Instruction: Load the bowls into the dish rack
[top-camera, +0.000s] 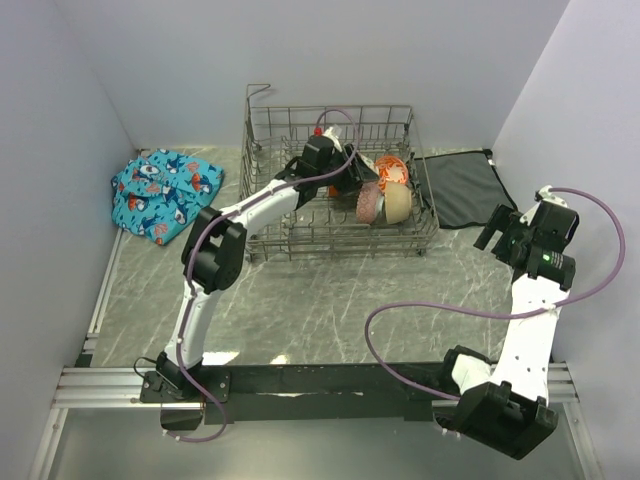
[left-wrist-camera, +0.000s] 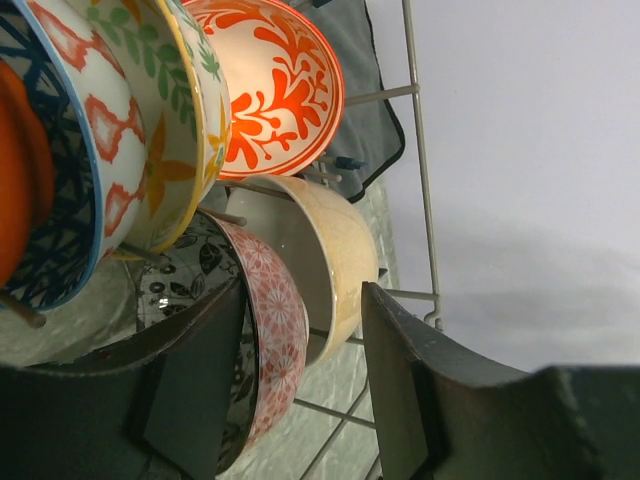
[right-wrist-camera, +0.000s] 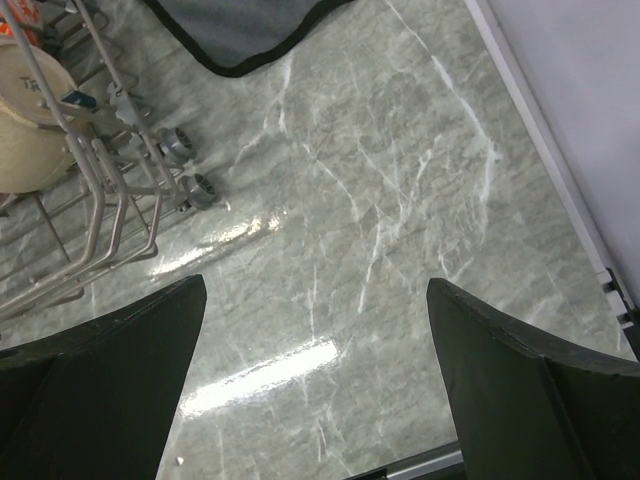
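Note:
The grey wire dish rack stands at the back middle. Several bowls stand on edge in its right half: orange-red patterned, cream with green leaves, blue patterned, plain cream, and a pink-patterned one with a black-and-white inside. My left gripper is inside the rack, open. Its jaws straddle the rim of the pink-patterned bowl: one finger is inside the bowl, the other is apart from it. My right gripper is open and empty above the table, right of the rack.
A flat dark grey mat lies right of the rack. A blue patterned cloth lies at the far left. The rack's corner and the mat show in the right wrist view. Walls close in on three sides.

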